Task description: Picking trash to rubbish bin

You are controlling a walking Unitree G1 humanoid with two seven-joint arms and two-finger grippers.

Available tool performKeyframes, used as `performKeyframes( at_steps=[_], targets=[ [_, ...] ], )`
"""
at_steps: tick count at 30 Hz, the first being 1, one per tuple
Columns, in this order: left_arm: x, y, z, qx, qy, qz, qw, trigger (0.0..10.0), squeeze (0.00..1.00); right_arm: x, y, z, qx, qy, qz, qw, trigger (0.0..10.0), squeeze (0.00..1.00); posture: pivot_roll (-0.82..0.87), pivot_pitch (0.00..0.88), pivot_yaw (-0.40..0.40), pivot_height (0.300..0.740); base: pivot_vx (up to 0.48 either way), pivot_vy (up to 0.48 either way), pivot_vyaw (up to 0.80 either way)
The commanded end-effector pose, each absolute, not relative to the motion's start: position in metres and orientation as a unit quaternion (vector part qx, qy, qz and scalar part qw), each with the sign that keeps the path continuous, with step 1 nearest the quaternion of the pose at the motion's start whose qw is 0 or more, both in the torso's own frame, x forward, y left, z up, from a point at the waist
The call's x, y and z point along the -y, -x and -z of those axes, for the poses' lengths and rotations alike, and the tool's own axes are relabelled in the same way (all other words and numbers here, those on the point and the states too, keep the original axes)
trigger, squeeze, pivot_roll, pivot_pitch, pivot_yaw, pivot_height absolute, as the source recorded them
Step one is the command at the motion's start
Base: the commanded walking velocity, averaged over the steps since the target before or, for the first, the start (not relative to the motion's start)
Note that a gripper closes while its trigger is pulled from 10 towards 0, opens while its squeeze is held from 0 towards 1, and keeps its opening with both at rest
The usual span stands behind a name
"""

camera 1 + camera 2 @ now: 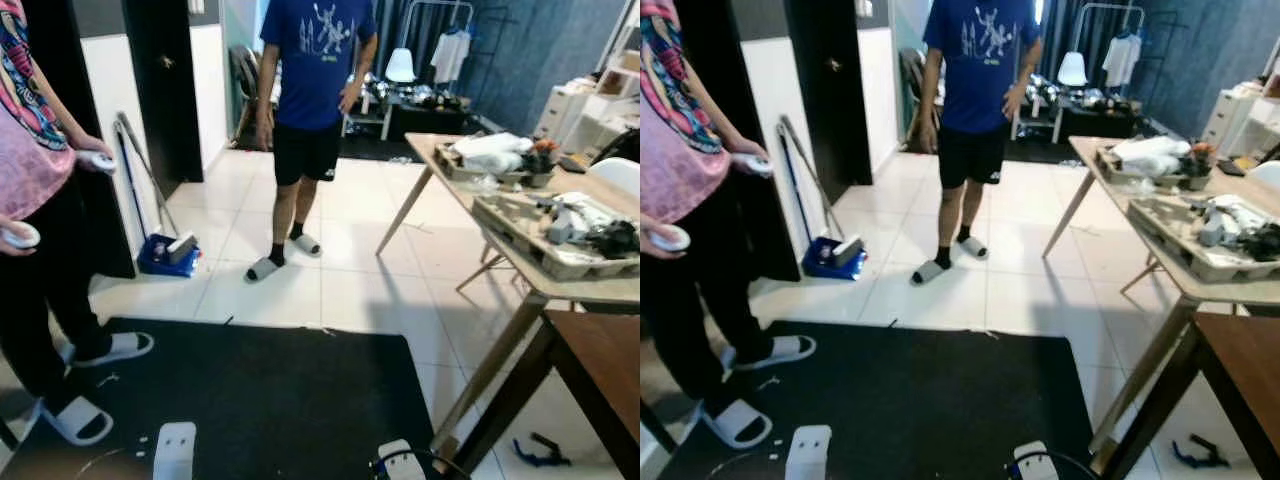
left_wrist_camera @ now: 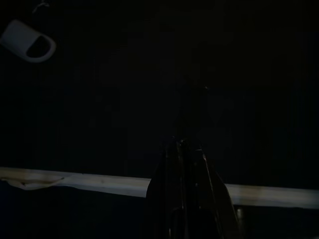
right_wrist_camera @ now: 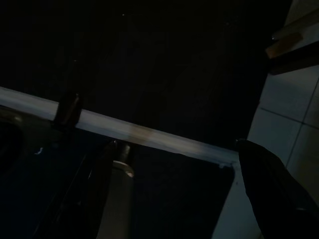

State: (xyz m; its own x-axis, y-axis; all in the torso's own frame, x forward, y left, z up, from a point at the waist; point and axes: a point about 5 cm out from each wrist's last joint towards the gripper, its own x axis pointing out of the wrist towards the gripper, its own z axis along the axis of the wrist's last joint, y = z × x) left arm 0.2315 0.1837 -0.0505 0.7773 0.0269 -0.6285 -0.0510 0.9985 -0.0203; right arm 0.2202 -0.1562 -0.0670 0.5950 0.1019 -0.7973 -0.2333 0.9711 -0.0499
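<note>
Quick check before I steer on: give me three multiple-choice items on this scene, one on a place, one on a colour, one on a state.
1. Where does the blue dustpan sit?
A. On the white tile floor by the dark door
B. On the wooden table
C. On the black rug

2. What colour is the T-shirt of the person standing ahead?
A. Red
B. Blue
C. White

3. How does the left end effector stand?
A. Spread wide
B. Clamped on a bottle
C. Fingers together, holding nothing

Answers: 1 A, the dustpan rests on tiles with the broom leaning over it. 2 B, the shirt is plainly blue in both eye views. 3 C, the left wrist view shows the black fingers meeting at one tip over the black rug.
</note>
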Motion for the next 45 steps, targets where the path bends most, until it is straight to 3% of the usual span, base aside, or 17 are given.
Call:
performKeyframes(
  at_steps=[1,6,45],
  targets=[
    [-0.1821,-0.2323,0.0499,-0.328,0.018,-0.018,0.944,10.0,0.00,0.1568,-0.2182,0.0683,-0.444,0.070,-0.091,0.889,10.0,0.00,0.04,0.035,-0.070,0.740,0.000,0.000,0.00],
    [-0.1818,-0.2329,0.0491,-0.324,0.018,-0.016,0.946,10.0,0.00,0.1566,-0.2181,0.0683,-0.443,0.072,-0.091,0.889,10.0,0.00,0.04,0.035,-0.070,0.740,0.074,0.000,0.00],
    [-0.1799,-0.2334,0.0487,-0.319,0.015,-0.011,0.947,10.0,0.00,0.1547,-0.2194,0.0674,-0.436,0.072,-0.095,0.892,10.0,0.00,0.04,0.026,-0.066,0.740,0.414,0.000,0.00]
  ],
)
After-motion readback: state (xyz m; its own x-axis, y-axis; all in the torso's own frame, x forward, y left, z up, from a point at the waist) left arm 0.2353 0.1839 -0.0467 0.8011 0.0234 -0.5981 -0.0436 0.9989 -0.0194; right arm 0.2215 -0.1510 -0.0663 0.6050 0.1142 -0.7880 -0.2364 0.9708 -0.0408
